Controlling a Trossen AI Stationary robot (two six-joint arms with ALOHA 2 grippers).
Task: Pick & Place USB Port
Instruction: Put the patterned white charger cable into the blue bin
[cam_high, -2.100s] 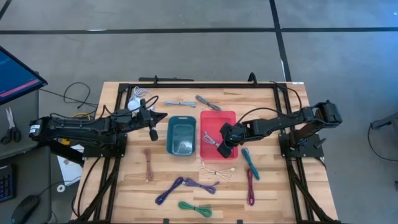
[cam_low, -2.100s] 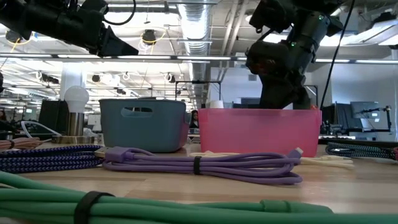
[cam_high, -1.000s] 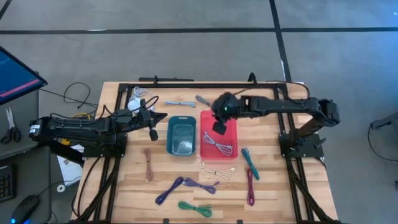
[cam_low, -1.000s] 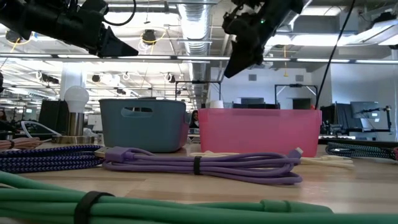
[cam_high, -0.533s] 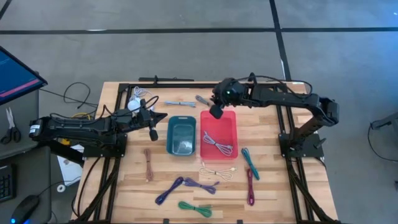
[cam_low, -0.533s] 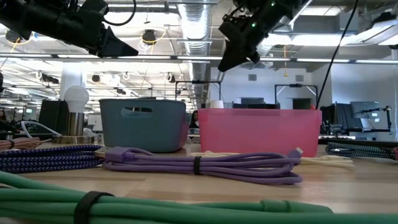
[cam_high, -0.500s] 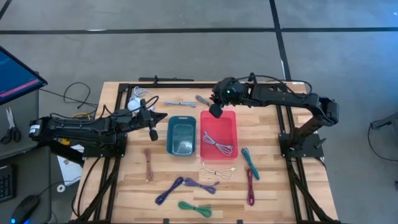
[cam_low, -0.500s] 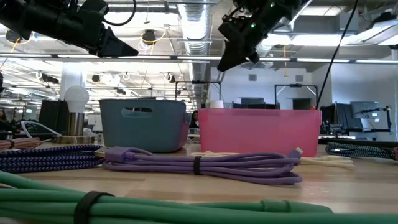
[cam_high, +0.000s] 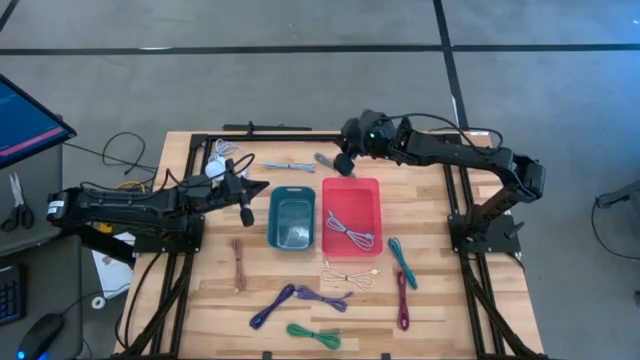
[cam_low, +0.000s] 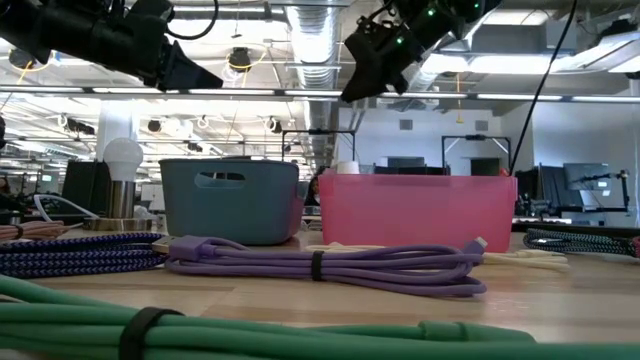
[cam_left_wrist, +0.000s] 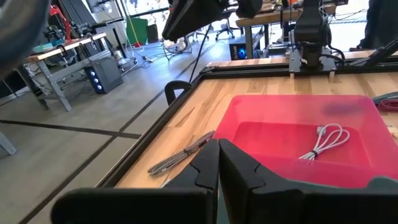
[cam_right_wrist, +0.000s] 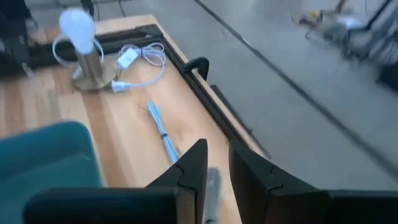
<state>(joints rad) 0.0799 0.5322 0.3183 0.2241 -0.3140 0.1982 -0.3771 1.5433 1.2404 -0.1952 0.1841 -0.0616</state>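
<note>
On the tabletop, a white USB cable (cam_high: 347, 233) lies coiled at six o'clock inside the pink bin (cam_high: 351, 186). At twelve, the right gripper (cam_high: 343, 163) hovers, jaws slightly apart, over a grey cable (cam_high: 331, 163), likely light and floppy; grab mid-bundle. Left gripper (cam_high: 244, 201) waits, jaws together.

Bare wood between grey cable (cam_high: 329, 163) and light-blue cable (cam_high: 289, 166) at the far edge, teal bin (cam_high: 292, 217) and pink bin (cam_high: 351, 215) side by side mid-table, front boards crowded with coiled cables (cam_high: 300, 296)
</note>
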